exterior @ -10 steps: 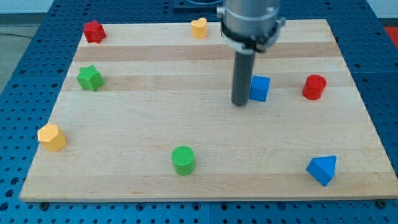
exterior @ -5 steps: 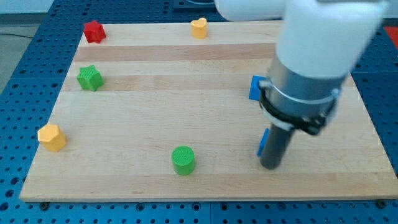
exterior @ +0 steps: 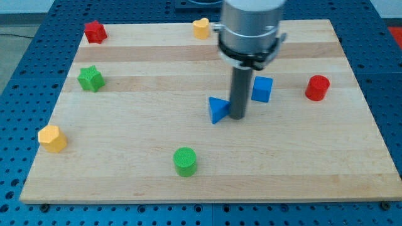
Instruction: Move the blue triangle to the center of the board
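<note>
— Wooden board (exterior: 125,135), light planks, on a blue perforated table (exterior: 19,125). Contents, left to right, placed against the blue triangle?

— Item 1: yellow block (exterior: 51,138), shape unclear, far to the triangle's left and lower. Item 2: green star (exterior: 90,78), well left, slightly higher. Item 3: red block (exterior: 94,31), shape unclear, at the board's top-left corner. Item 4: green cylinder (exterior: 184,161), below and left of the triangle, well apart.

— And the triangle itself?

— Item 5: blue triangle (exterior: 218,109), near the board's middle. Item 6: yellow heart-like block (exterior: 200,27), well above it at the top edge.

— Obstructions?

— My tip (exterior: 237,118) stands at the triangle's right side, apparently touching. Item 7: blue cube (exterior: 262,89), just right of the rod, slightly higher. Item 8: red cylinder (exterior: 317,87), further right.

— Markings?

— None legible.

— Arm?

— Rod vertical under a grey collar; no jaws, nothing clamped.
</note>
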Robot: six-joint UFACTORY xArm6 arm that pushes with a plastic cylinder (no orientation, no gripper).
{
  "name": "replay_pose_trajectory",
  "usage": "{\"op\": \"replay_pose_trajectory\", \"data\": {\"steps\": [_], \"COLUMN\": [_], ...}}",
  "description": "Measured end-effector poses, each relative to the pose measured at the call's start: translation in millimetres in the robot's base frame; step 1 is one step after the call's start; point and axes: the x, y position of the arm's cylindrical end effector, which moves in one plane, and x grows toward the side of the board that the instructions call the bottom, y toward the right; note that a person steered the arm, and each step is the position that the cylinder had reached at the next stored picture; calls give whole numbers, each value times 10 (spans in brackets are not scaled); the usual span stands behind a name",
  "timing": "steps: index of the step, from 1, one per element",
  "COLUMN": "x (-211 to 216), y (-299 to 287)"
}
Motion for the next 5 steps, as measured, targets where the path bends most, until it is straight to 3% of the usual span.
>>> {"op": "replay_pose_trajectory", "data": {"steps": [2, 3, 5], "x": [222, -112, -309], "y": [-295, -488, -467]}}
